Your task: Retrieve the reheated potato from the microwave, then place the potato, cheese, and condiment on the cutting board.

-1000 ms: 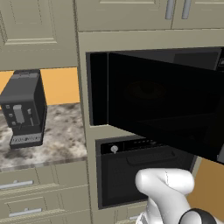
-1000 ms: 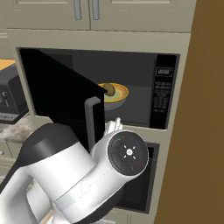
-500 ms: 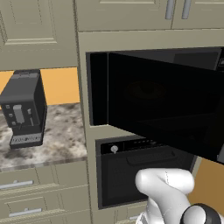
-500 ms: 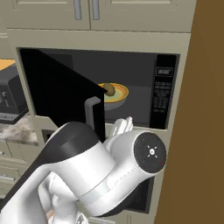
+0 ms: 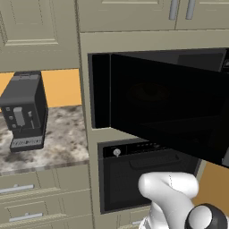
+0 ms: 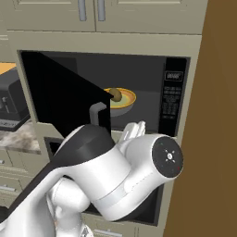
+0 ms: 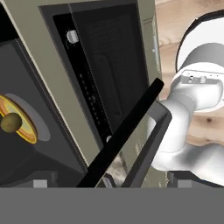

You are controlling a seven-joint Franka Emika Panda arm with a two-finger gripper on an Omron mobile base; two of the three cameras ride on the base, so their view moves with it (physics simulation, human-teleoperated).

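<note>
Olive-brown, one potato in one yellow bowl, one microwave.

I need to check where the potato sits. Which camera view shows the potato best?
The right base view: the potato sits in a yellow bowl inside the open microwave. The hand view shows it small and tilted at the left edge. In the left base view the microwave door hides it.

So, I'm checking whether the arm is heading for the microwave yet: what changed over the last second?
The arm's big white joint swung rightward across the right base view. Nothing was taken hold of or let go. The microwave door stayed open, and the potato stayed on its yellow dish inside.
</note>
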